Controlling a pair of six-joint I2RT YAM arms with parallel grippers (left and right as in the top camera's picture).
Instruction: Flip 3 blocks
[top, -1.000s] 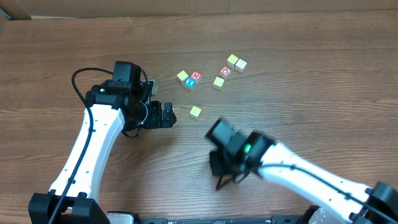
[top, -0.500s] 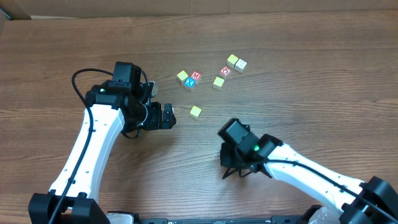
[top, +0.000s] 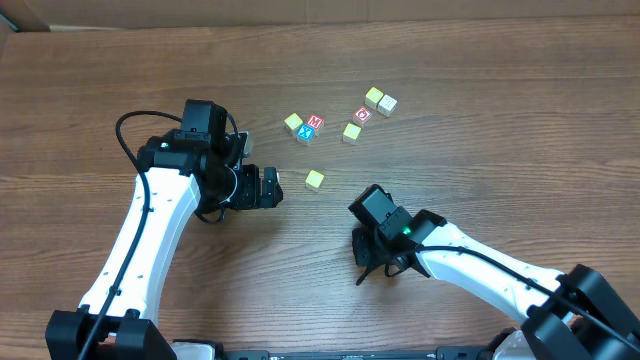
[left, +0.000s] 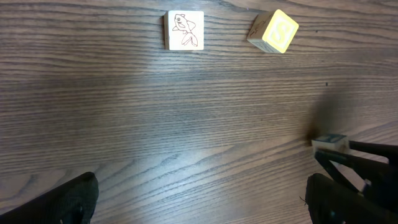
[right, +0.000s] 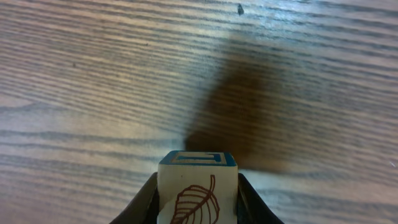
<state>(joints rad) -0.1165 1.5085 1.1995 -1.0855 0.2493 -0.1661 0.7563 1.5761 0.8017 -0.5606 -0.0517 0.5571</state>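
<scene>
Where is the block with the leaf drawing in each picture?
Right wrist: leaf block at bottom middle, pinched by the right claw.
Left wrist: far right, below middle, at the claw's dark finger ends.
Overhead: not visible; hidden under the claw, lower right of centre.
Shared landmark: the right claw, in all three.

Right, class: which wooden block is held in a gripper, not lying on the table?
The leaf-drawing block with the blue-edged top, clamped in the right gripper; the others lie loose on the table.
</scene>
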